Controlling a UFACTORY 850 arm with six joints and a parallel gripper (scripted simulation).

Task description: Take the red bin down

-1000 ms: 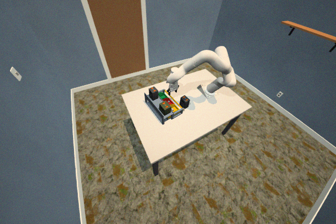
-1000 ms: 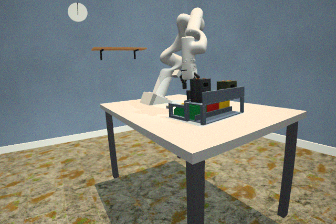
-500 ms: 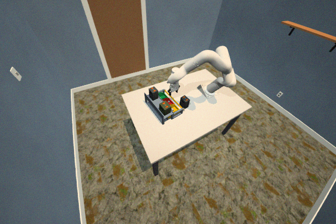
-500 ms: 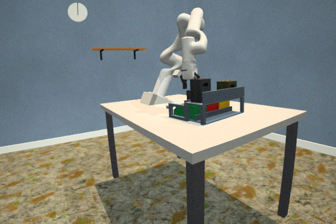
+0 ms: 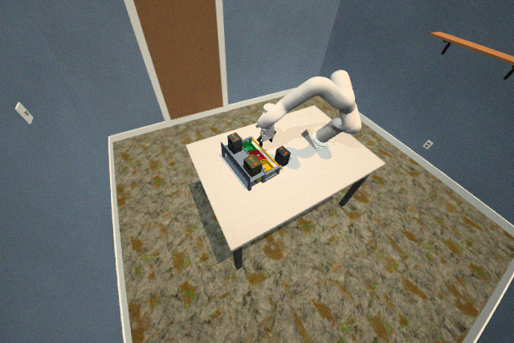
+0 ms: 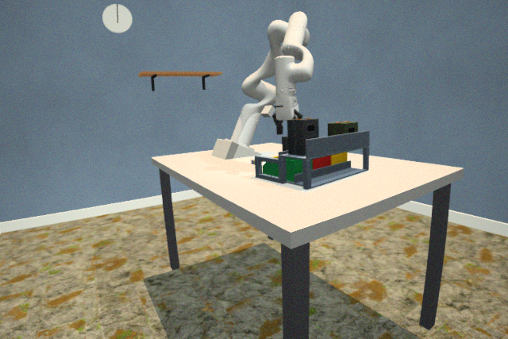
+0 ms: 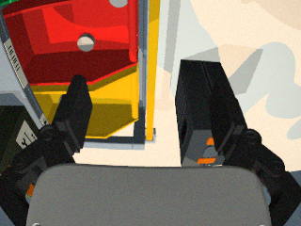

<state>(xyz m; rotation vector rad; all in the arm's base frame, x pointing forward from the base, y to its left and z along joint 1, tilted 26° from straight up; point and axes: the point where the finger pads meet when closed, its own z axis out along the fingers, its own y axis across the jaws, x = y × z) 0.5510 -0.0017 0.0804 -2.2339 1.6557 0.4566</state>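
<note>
I have the gripper (image 5: pixel 265 141) (image 6: pixel 288 125) (image 7: pixel 150 90) spread wide, with nothing between its fingers, pointing down above the open-front side of the shelf (image 5: pixel 250 183) (image 6: pixel 307 173) (image 7: pixel 142 127). The red open bin (image 5: pixel 254 152) (image 6: pixel 321 162) (image 7: pixel 89 28) is in the shelf, between the green bin (image 5: pixel 249 146) (image 6: pixel 271 168) (image 7: pixel 14 1) and the yellow bin (image 5: pixel 267 165) (image 6: pixel 339 157) (image 7: pixel 113 101); from the top camera, green is on the far left side of it and yellow on the near right. My wrist view shows a round part (image 7: pixel 86 42) inside the red bin. On the shelf's upper board, a dark box (image 5: pixel 234 143) (image 6: pixel 302 136) stands at the left and an olive box (image 5: pixel 252 165) (image 6: pixel 343 129) (image 7: pixel 11 137) nearer, to the right. A black box (image 5: pixel 283 155) (image 6: pixel 284 144) (image 7: pixel 193 137) stands upright on the table top (image 5: pixel 290 198) (image 6: pixel 348 187), just right of the shelf in the top view. From the wrist I see one finger overlapping the yellow bin and the other overlapping the black box; I can't tell from that view whether either finger touches anything.
</note>
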